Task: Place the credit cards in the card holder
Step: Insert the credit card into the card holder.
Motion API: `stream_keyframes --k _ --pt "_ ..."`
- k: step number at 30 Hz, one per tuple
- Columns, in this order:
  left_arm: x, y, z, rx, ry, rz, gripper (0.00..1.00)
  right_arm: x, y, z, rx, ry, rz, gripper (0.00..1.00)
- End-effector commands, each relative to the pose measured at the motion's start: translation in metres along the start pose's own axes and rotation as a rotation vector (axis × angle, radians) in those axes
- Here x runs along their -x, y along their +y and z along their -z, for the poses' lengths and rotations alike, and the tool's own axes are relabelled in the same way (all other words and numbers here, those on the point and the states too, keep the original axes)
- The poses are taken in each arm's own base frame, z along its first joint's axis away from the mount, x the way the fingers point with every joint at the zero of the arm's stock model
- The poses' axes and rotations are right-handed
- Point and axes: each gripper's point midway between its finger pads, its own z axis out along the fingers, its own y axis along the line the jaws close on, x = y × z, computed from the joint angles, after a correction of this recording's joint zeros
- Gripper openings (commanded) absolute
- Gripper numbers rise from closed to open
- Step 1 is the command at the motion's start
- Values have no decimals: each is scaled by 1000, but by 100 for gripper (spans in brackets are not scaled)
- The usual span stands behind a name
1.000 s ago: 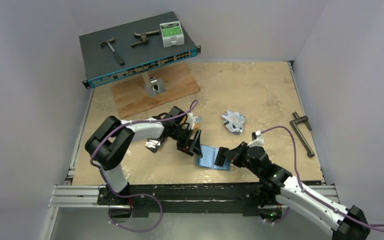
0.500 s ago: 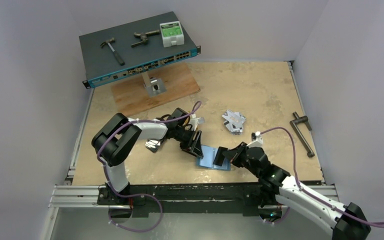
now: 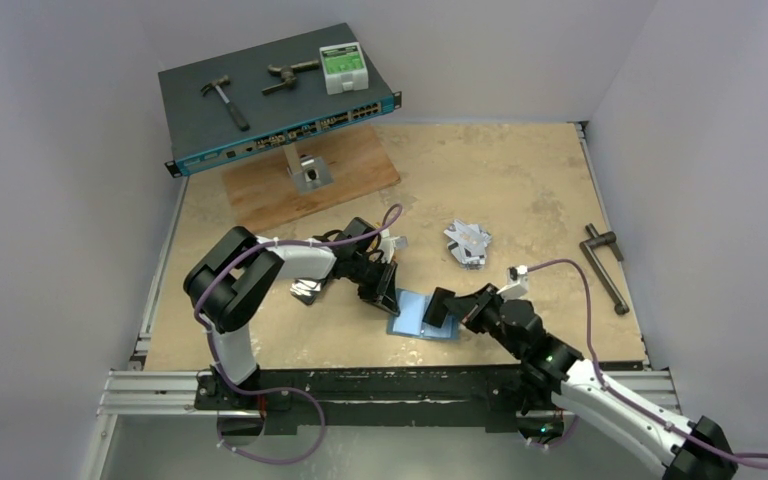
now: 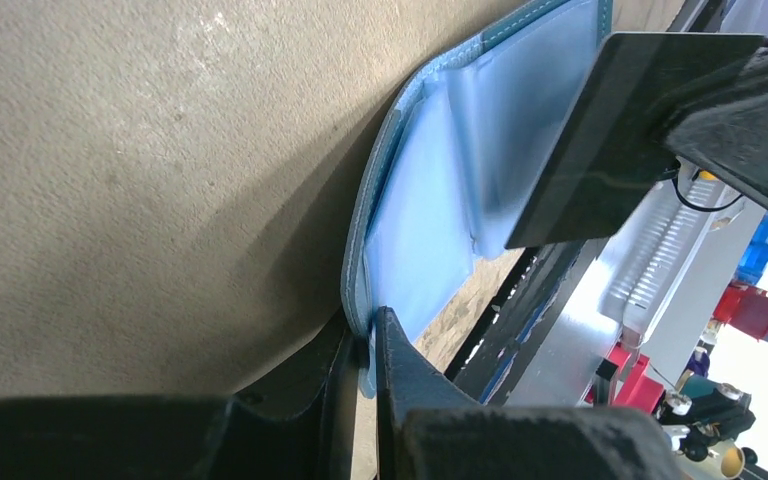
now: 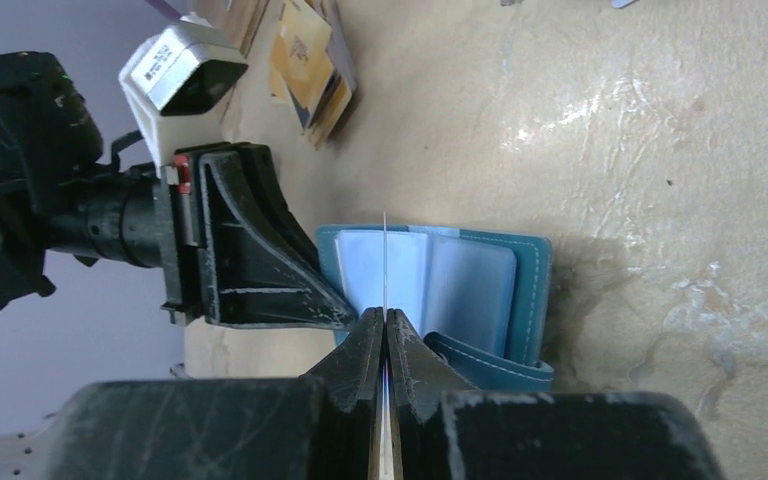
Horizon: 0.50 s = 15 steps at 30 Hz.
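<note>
The teal-blue card holder [image 3: 412, 316] lies open on the table, its pale inner slots [image 5: 465, 275] facing up. My left gripper [image 4: 365, 345] is shut on the holder's left edge, pinching the flap [image 4: 360, 290] between its fingers. My right gripper [image 5: 385, 318] is shut on a black credit card [image 4: 610, 130], seen edge-on [image 5: 385, 260] in the right wrist view. That card hangs upright just over the holder's inner pockets. More credit cards, gold-orange on top [image 5: 310, 60], lie by the left arm [image 3: 307, 291].
A loose pile of silver-grey cards [image 3: 468, 243] lies behind the holder. A dark metal clamp [image 3: 603, 262] rests at the right edge. At the back left, a wooden board [image 3: 345, 175] carries a stand with a network switch [image 3: 260, 105] bearing tools.
My left gripper has closed on the holder's left edge. My right gripper has kept the black card over the open holder.
</note>
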Motion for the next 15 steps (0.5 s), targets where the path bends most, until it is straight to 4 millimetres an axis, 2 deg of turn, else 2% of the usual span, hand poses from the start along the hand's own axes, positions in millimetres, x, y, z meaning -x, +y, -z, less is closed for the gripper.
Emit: stream_keyframes --k 1,12,15 --pt "4 2 -1 27 -6 4 8 1 5 -1 55 -26 -33 0" --pt "6 0 2 26 -9 3 7 1 -8 -10 -20 -25 44 0" --pt "6 -2 3 25 -10 2 7 2 -7 -10 -14 -32 44 0"
